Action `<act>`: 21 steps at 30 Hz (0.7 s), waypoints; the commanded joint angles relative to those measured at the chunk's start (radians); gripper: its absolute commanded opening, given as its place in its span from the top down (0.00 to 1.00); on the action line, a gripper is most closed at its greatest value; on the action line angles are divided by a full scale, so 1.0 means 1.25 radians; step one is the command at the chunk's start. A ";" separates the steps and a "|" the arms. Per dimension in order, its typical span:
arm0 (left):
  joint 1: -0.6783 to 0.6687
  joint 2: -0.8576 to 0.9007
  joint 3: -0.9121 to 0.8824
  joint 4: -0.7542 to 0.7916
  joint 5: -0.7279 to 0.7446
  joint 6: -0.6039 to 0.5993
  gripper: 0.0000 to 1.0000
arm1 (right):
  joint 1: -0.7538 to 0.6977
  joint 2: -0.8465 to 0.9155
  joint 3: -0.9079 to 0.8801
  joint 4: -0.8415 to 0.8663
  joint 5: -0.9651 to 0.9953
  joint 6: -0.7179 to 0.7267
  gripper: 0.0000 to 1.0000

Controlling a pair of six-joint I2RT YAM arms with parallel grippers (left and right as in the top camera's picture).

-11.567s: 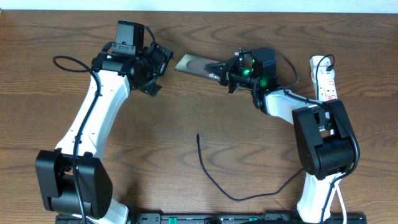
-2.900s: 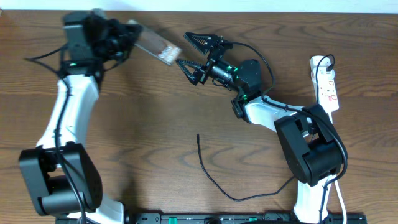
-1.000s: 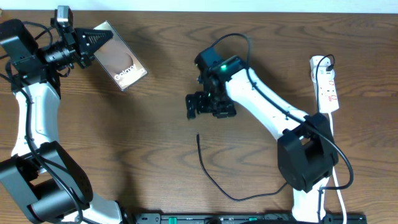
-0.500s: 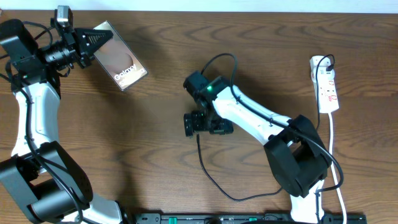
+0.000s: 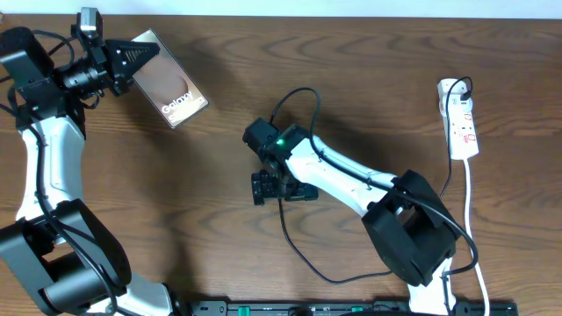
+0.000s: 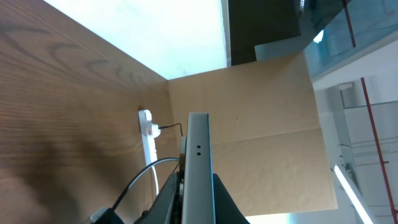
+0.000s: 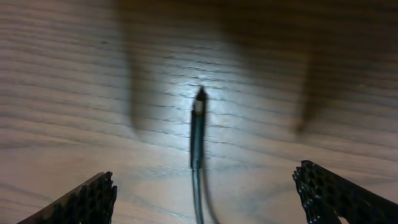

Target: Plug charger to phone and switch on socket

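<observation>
Moved since half a second ago: my right gripper (image 5: 279, 189), carried further toward the near left and now over the free end of the charger (image 5: 294, 250). My left arm and the phone (image 5: 167, 83) are unchanged.

Item 1, right arm: reaches across the middle of the wooden table (image 5: 219, 158), wrist bent down, green light lit. Jaws stand wide apart, holding nothing.

Item 2, left arm: raised at the far left corner. My left gripper (image 5: 123, 63) is clamped on one end of the phone and holds it off the table.

Item 3, views: the right wrist camera alone shows the plug tip (image 7: 199, 99) lying between my two fingers, touching neither; overhead my gripper hides it. The left wrist camera shows the phone edge-on (image 6: 198, 168), with the socket (image 6: 147, 134) far beyond.

Item 4, charger: thin black cable, curving from the tip toward the near edge.

Item 5, phone: brown screen, white "Galaxy" lettering.

Item 6, socket (image 5: 460, 118): white strip, red markings, far right.
</observation>
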 commanded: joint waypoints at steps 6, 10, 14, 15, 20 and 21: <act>0.004 0.000 0.004 0.005 0.025 0.008 0.93 | 0.002 0.023 -0.005 0.015 0.040 0.044 0.11; 0.004 0.000 0.004 0.005 0.025 0.008 0.92 | 0.002 0.055 -0.005 0.017 0.036 0.043 0.11; 0.004 0.000 0.004 0.005 0.025 0.008 0.92 | 0.001 0.067 -0.005 0.017 0.022 0.043 0.13; 0.004 0.000 0.004 0.005 0.025 0.008 0.93 | 0.001 0.067 -0.005 0.018 0.022 0.043 0.14; 0.004 0.000 0.004 0.005 0.025 0.017 0.93 | 0.002 0.067 -0.005 0.019 0.022 0.049 0.14; 0.004 0.000 0.004 0.005 0.025 0.017 0.93 | 0.002 0.067 -0.005 0.019 0.022 0.049 0.14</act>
